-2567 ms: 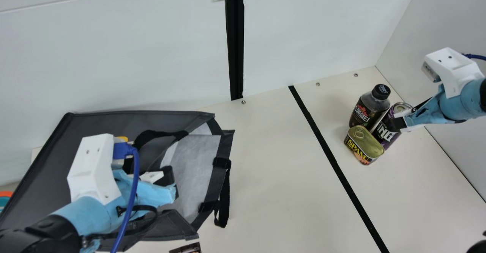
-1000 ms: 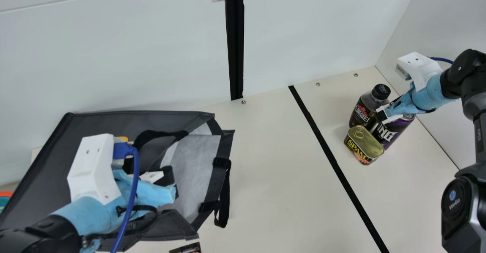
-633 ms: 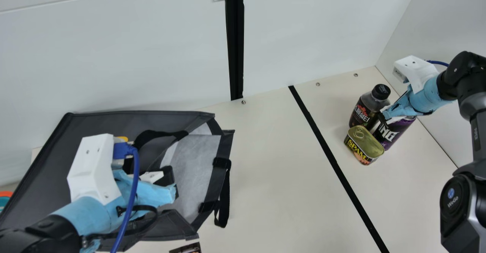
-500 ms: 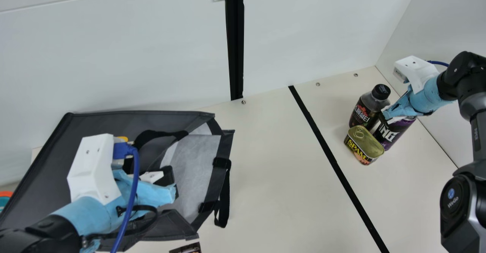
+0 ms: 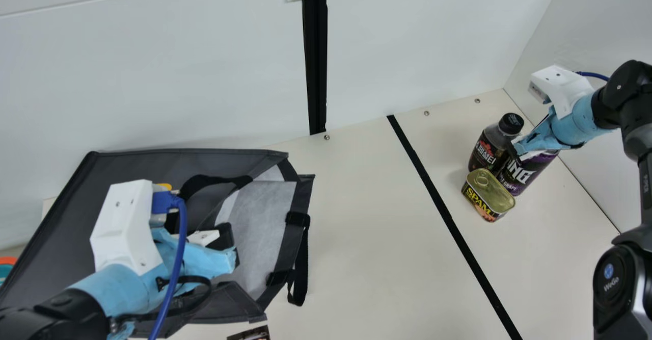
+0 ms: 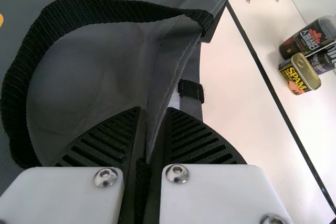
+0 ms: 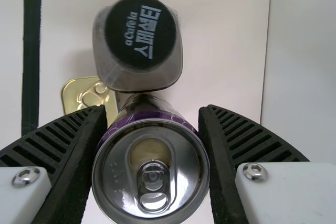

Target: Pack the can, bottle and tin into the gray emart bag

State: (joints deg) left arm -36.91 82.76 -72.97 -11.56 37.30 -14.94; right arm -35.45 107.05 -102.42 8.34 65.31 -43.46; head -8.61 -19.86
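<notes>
- Three items to pack, all outside the gray emart bag [image 5: 66, 217]: purple drink can [image 5: 519, 176], black-capped bottle [image 5: 493, 144] and gold-lidded tin [image 5: 488, 189], grouped on the cream surface [image 5: 356, 238] beyond the black line [image 5: 448, 217] from the bag
- Right gripper [image 7: 153, 109]: closed on the can, one ribbed finger against each side just below the metal lid; bottle and tin just beside it, both free of the gripper
- Left gripper [image 6: 155, 109]: closed on the edge of the bag, fabric pinched between the fingers, carrying strap [image 6: 105, 10] looping nearby; the bag lies with its mouth facing the goods
- Step in hand, as judged: taking up the can as the first item, with the bag held ready; whether the can is wholly off the surface cannot be told
- Next move calls for raising the can clear of its two neighbours, then carrying it across the line and into the mouth, left grip maintained
- Risk noted: the bottle is tall and close, and could be knocked over if the can is drawn sideways too soon
- Bottle and tin to follow
</notes>
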